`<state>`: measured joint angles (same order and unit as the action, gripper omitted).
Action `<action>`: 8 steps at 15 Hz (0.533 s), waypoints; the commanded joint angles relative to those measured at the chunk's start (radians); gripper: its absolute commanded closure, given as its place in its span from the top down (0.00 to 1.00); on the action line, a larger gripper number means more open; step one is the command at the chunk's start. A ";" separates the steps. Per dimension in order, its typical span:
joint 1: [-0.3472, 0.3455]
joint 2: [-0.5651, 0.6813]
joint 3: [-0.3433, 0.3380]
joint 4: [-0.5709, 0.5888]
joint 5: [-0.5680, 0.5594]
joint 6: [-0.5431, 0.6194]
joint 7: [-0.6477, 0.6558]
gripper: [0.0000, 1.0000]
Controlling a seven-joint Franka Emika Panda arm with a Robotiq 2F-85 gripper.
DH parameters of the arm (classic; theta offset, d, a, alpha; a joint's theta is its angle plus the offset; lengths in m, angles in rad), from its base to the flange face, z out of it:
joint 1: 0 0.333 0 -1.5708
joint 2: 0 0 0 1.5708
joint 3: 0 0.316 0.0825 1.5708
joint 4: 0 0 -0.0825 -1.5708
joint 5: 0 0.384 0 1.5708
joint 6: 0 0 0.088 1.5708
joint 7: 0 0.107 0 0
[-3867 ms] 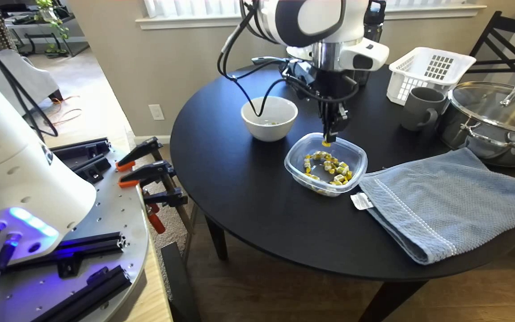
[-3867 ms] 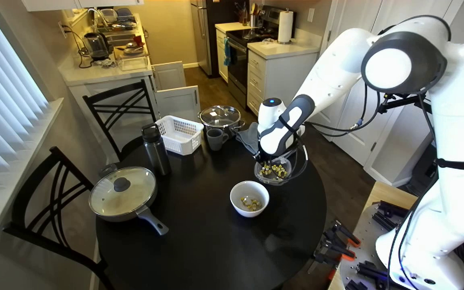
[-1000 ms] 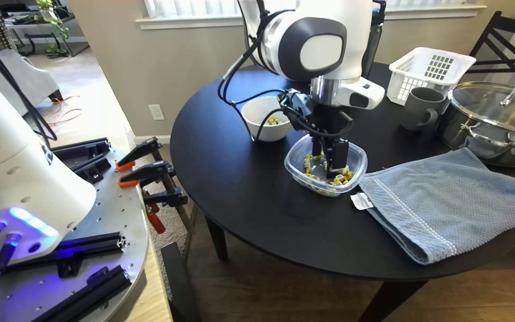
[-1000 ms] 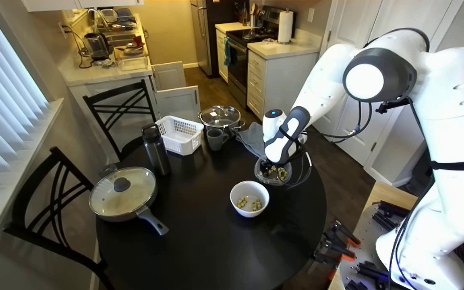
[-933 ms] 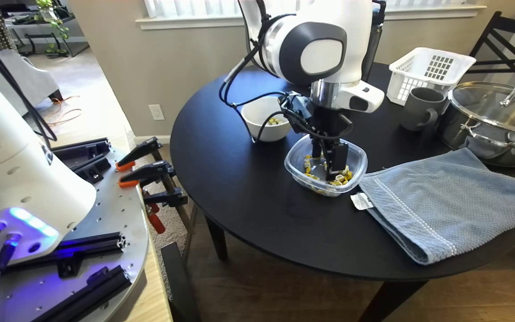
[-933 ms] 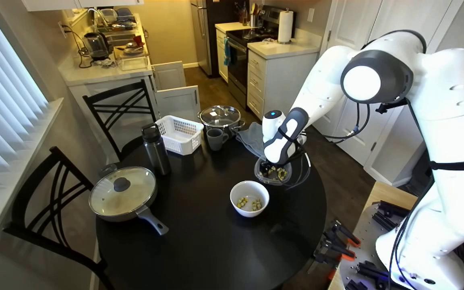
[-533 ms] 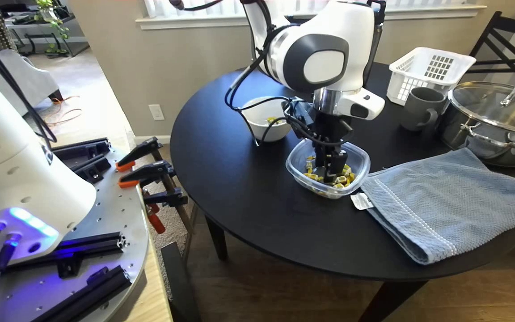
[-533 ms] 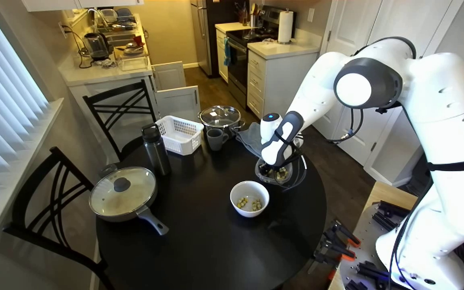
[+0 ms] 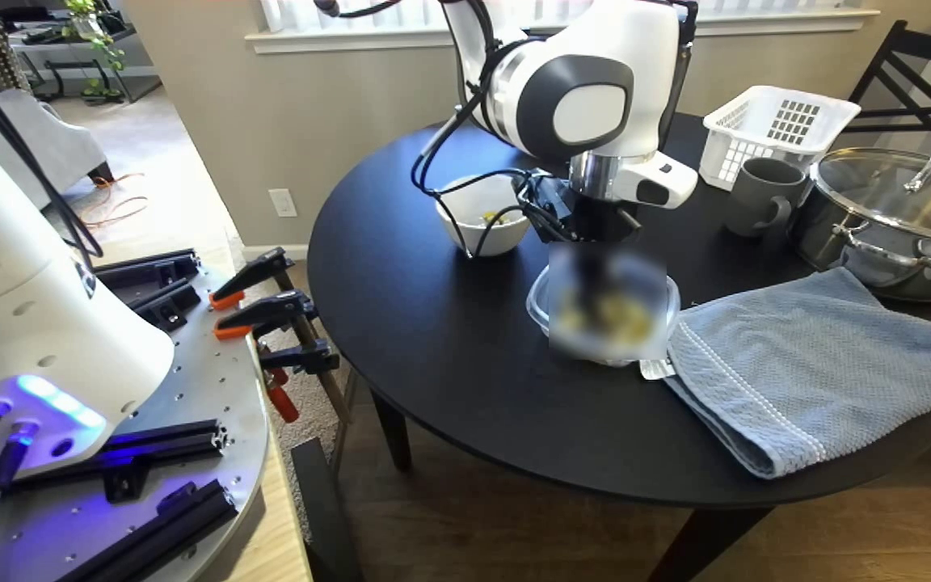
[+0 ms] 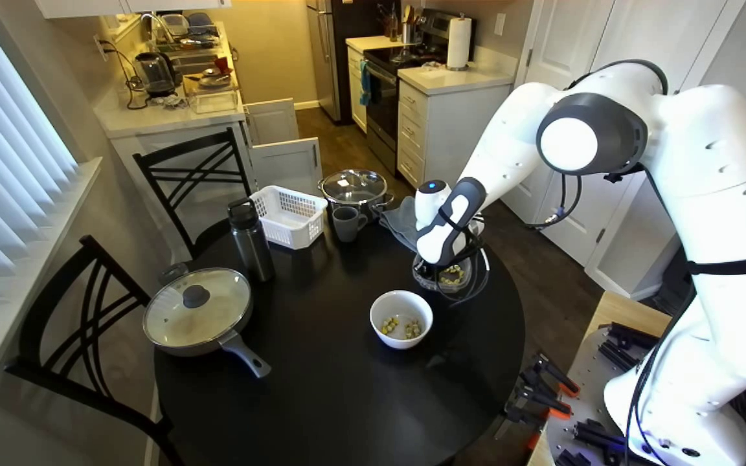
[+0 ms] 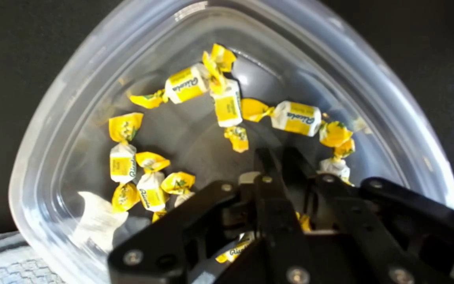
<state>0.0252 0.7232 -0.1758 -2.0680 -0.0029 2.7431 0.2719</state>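
The gripper (image 11: pixel 279 155) is down inside a clear tub (image 11: pixel 45 132) on the dark round desk (image 9: pixel 449 380), with yellow-and-white wrapped candies (image 11: pixel 185 85) scattered around it. In the wrist view its two fingers stand close together with a narrow slot between them; a scrap of yellow wrapper (image 11: pixel 304 221) shows in that slot lower down, but whether a candy is gripped is not clear. Nearest the fingertips, just above and to the left in that view, one candy (image 11: pixel 228 108) points its lower twist toward them, and a sideways candy (image 11: pixel 296 118) lies above them. Two more lie side by side at the left, while others are partly hidden behind the gripper. An exterior view is badly blurred around the fingers, so contact there is hard to judge. A white bowl (image 10: pixel 401 303) holding several candies stands near the tub, and a blue towel (image 9: pixel 821 364) lies just beside it.
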 commanded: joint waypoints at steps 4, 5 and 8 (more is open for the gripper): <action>-0.005 -0.022 0.022 -0.006 0.020 -0.021 -0.012 0.00; -0.006 -0.026 0.025 -0.009 0.019 -0.017 -0.016 0.00; 0.008 -0.055 0.010 -0.038 0.004 0.011 -0.014 0.31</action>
<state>0.0279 0.7185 -0.1616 -2.0648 -0.0029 2.7418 0.2719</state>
